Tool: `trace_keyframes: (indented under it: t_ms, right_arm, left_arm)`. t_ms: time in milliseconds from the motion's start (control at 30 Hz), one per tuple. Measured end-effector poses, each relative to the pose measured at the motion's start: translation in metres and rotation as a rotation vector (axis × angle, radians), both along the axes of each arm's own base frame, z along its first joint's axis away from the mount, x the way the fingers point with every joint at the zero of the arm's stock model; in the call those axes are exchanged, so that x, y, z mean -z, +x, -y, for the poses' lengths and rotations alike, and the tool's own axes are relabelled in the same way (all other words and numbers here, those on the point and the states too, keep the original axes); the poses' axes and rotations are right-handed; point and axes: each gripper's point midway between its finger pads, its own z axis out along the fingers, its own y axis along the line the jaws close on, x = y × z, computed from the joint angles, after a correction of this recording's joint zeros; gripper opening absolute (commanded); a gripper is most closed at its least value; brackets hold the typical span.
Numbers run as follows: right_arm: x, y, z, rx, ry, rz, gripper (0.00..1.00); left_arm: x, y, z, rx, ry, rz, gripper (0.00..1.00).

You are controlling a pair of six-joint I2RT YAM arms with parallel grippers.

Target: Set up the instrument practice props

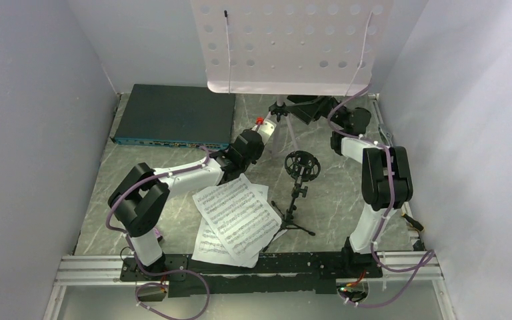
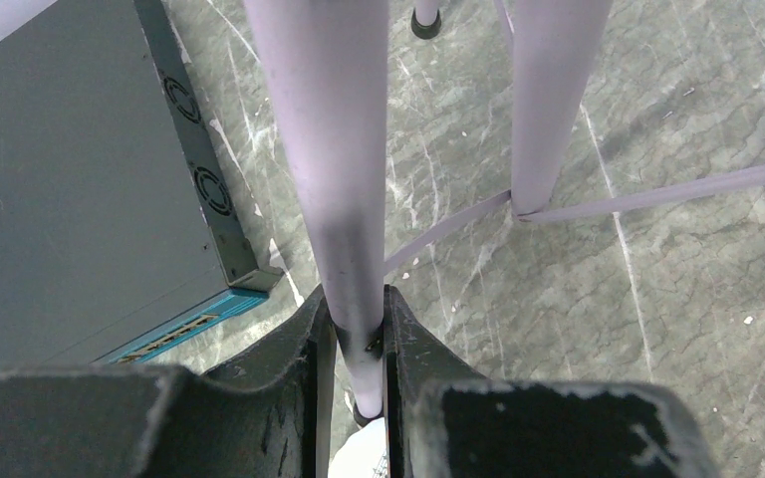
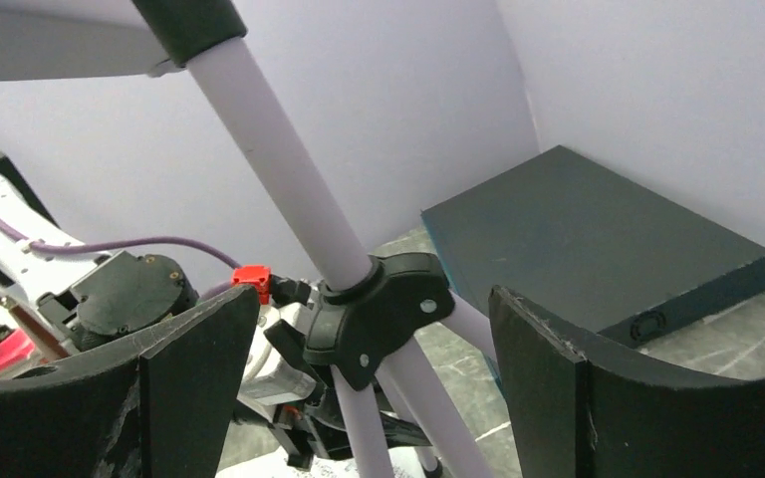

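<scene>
At the far middle of the worktop (image 1: 337, 200) stands the pale lilac music stand (image 1: 287, 47), and both my grippers are low on its frame. My left gripper (image 2: 359, 339) is clamped on one tripod leg (image 2: 331, 149), pinching the tube partway up. My right gripper (image 3: 374, 299) is wide open, with its fingers on either side of the black hub (image 3: 388, 319) where the legs meet the post, apparently touching nothing. I judge the step in hand to be positioning and steadying the stand. The two sheet-music pages (image 1: 233, 213) lie overlapped near my bases, with the small black mic stand (image 1: 300, 183) upright just to their right. The microphone is out of sight. Next I should release the leg gently so the stand does not tip, then fetch a page.
</scene>
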Motion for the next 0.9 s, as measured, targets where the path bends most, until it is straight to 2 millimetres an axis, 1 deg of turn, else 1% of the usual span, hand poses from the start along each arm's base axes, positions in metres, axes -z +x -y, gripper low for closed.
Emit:
trace_keyframes:
  t_ms: [133,367,467,567,667,700,767,867,900]
  right_arm:
    - [-0.006,-0.006,-0.010,-0.035,-0.009,0.026,0.88]
    - [-0.028,-0.008,-0.024,-0.068,-0.004,0.098,0.76]
    - [-0.033,-0.008,-0.031,-0.084,-0.004,0.125,0.74]
    - [-0.038,-0.010,-0.039,-0.098,-0.007,0.158,0.69]
    - [-0.043,-0.011,-0.045,-0.106,-0.009,0.190,0.56]
    - [-0.044,-0.011,-0.046,-0.109,-0.012,0.199,0.50]
    - [-0.046,-0.010,-0.048,-0.111,-0.015,0.214,0.35]
    - [-0.045,-0.008,-0.051,-0.118,-0.024,0.226,0.18]
    - [-0.045,-0.008,-0.052,-0.116,-0.030,0.247,0.11]
  left_arm:
    - [0.000,0.000,0.000,-0.001,0.000,0.001,0.03]
    - [0.000,0.000,0.000,-0.005,0.001,0.003,0.03]
    - [0.000,0.000,0.000,-0.005,0.001,0.003,0.03]
    - [0.000,0.000,0.000,-0.006,0.001,0.004,0.03]
    - [0.000,0.000,0.000,-0.007,0.000,0.005,0.03]
    - [0.000,0.000,0.000,-0.007,0.000,0.005,0.03]
    - [0.000,0.000,0.000,-0.008,0.001,0.005,0.03]
    - [0.000,0.000,0.000,-0.009,0.001,0.006,0.03]
    - [0.000,0.000,-0.001,-0.011,0.001,0.007,0.03]
